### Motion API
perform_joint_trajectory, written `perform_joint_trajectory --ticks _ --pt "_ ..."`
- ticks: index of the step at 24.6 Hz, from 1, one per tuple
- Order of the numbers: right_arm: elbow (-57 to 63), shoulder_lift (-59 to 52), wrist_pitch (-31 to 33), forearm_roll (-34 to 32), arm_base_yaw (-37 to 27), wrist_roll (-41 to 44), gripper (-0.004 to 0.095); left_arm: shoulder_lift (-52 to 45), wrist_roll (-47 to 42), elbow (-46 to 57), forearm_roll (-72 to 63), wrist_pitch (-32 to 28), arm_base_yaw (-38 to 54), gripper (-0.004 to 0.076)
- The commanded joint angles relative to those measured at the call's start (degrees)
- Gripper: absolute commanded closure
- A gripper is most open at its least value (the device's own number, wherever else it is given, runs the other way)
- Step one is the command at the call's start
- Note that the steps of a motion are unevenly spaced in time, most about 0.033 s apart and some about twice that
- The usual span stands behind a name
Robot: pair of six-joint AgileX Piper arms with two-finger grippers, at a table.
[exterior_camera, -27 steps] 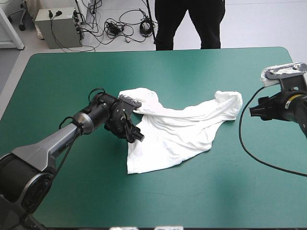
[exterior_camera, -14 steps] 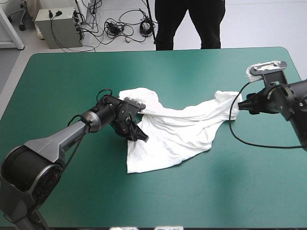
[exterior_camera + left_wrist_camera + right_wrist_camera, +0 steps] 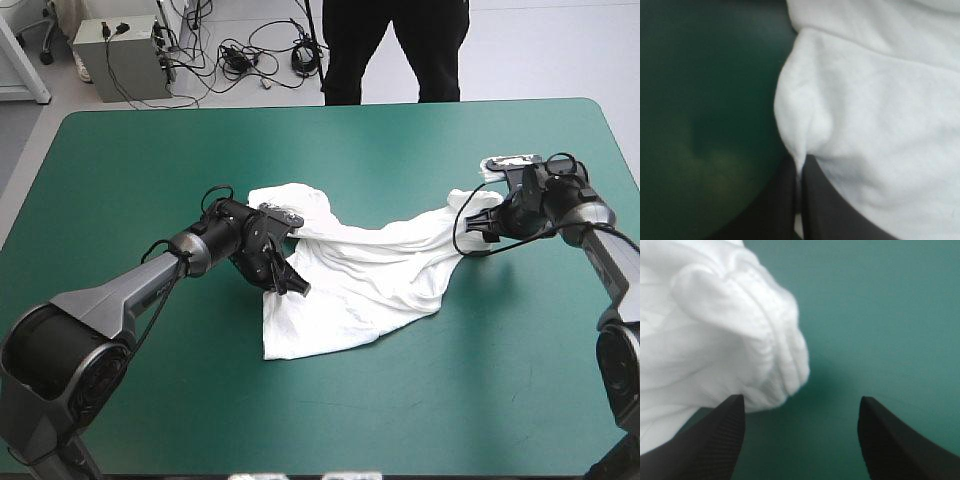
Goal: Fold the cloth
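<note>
From above, the shirt (image 3: 350,275) is lying crumpled and half spread around the middle of the counter (image 3: 150,150), with one bunched end trailing off to its right. The left jaws are sitting at the shirt's left edge. The right jaws are hovering right at the shirt's right end.

Along the left wrist, the jaws are pressing together and pinching a thin fold of the shirt (image 3: 865,100), with bare counter (image 3: 700,100) beside it.

Along the right wrist, the jaws are standing spread and gripping nothing. The shirt's rolled hem (image 3: 785,355) is lying just ahead of them and off to one side, so mostly bare counter is showing between them.

I'm seeing two ways this could go wrong. The left pinch is looking slight, so a pull could slip it free. The right jaws, closing where they stand, could catch only the hem's tip or miss it, because the shirt is sitting off their middle. No container is showing anywhere near the shirt.
</note>
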Motion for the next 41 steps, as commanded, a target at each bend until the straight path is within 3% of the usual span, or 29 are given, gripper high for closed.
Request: perform_joint_trajectory --ticks 1,6,9,12,18,24,31,36,41 --pt "-1.17 1.22 -3.6 2.23 -0.44 -1.92 0.0304 -2.41 -0.02 -1.35 -1.28 -0.05 -0.1 0.0733" --pt "-1.83 5.94 -4.84 2.79 -0.44 -1.92 0.0307 -2.41 -0.02 -1.35 -1.28 0.19 -0.1 0.0733" --pt "-1.95 7.95 -5.14 3.07 -0.44 -1.92 0.0371 -2.41 -0.02 -1.35 -1.28 0.19 -0.1 0.0733" --pt "-2.08 8.92 -5.13 3.58 -0.44 -1.92 0.0507 -2.41 -0.02 -1.35 -1.28 0.19 -0.1 0.0733" --pt "-2.12 10.31 -5.02 5.51 -0.44 -3.73 0.0906 -2.41 -0.02 -1.35 -1.28 -0.39 -0.1 0.0733" --pt "-3.92 9.17 -2.59 8.12 -0.44 -3.87 0.0925 -3.69 -0.28 -1.44 1.48 -1.55 -0.1 0.0733" --pt "-13.21 -4.78 5.96 13.41 -0.44 -6.98 0.0925 -18.88 -0.96 -4.61 4.22 3.52 -0.1 0.0733" --pt "-20.19 -18.55 6.36 21.62 -0.44 -9.94 0.0925 -30.5 -0.96 -15.7 4.09 8.85 -0.1 0.0733" --pt "-25.88 -24.95 5.01 24.16 -0.44 -9.8 0.0925 -35.43 -0.47 -28.55 3.99 10.68 -0.1 0.0733"
